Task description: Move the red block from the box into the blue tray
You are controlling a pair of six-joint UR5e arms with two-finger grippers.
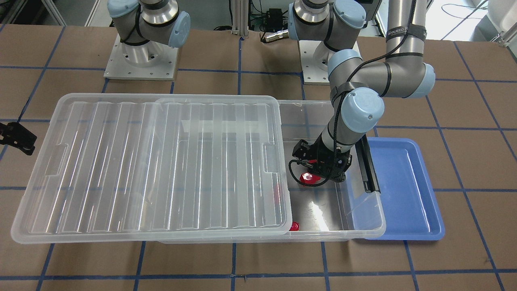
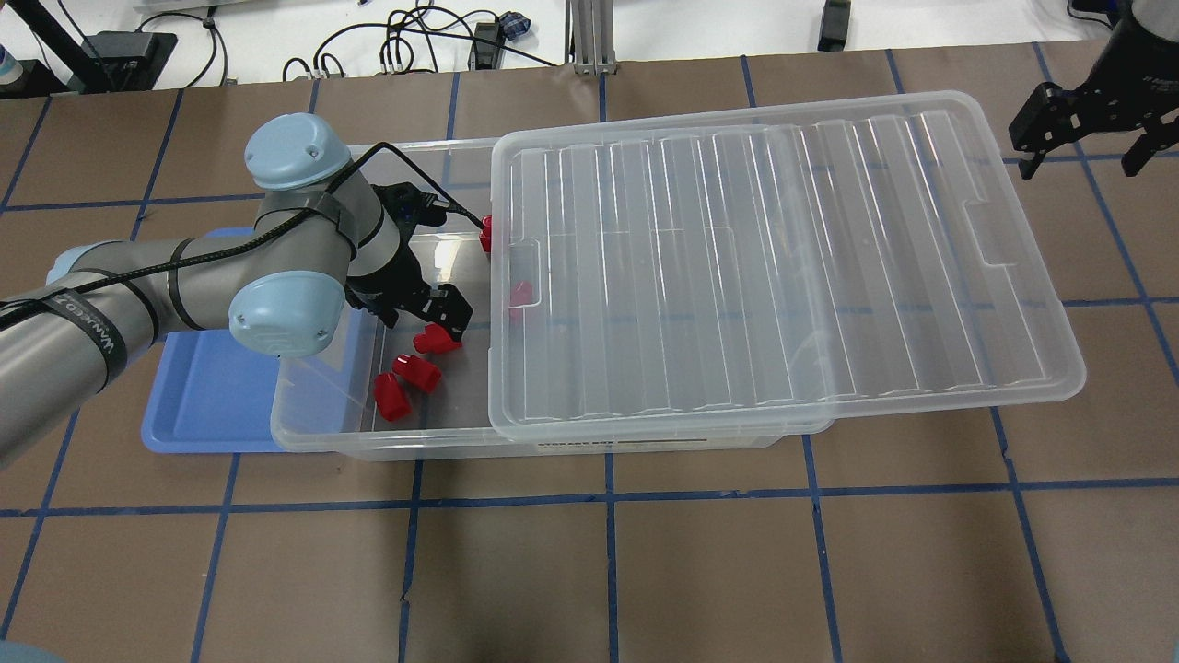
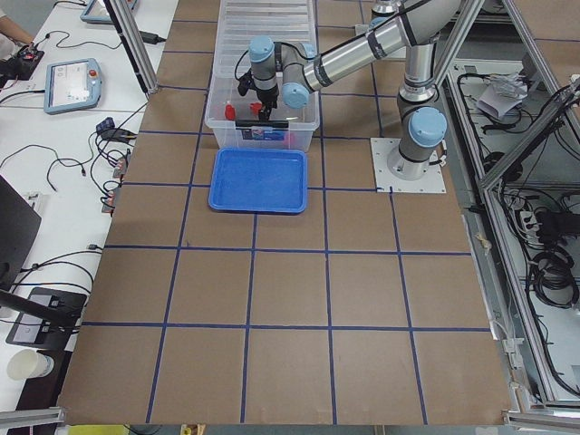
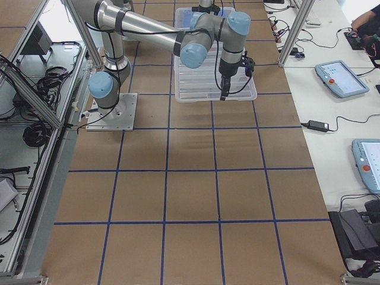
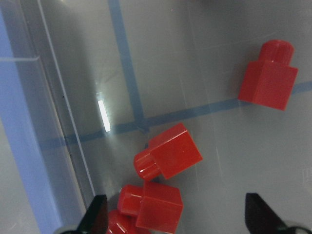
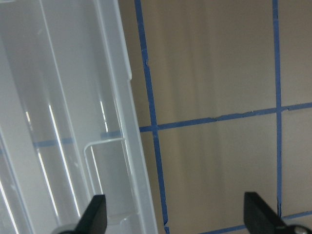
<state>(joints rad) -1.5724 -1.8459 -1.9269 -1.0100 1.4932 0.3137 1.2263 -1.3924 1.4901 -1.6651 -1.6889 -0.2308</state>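
"So, the left gripper (image 5: 178,217), has it got its jaws on anything?"

"No, they're spread wide. On the left wrist camera one of its fingertips (image 5: 97,214) shows at each lower corner, with nothing pinched between them. The gripper hangs inside the open end of the box (image 2: 322,433), pointing down at its floor."

"And the red block (image 5: 168,156)?"

"Lying on its side on the box floor, just ahead of those fingertips in the wrist view. Its stub is turned toward the wall on the tray side, and nothing is gripping it. Two more red blocks (image 5: 151,207) lie right beside it in a short row. Whether they touch it, I can't tell. A fourth red block (image 5: 270,80) sits well apart, further along the box."

"What about the right gripper (image 2: 1079,157)?"

"Open too, fingers wide apart. It hovers over the brown table (image 2: 645,571) past the far corner of the lid (image 2: 783,258). Its own camera shows only the lid's edge and the blue tape lines below."

"The lid's off, then?"

"Slid askew rather than off. It rests on top of the box and covers most of it. Only the end on the robot's left is uncovered."

"And the blue tray (image 2: 203,405)?"

"On the table against that uncovered short end, by the black latch handle (image 1: 369,165). From the front camera the box's rim overlaps the tray's edge. The red block is in the box, not in the tray."
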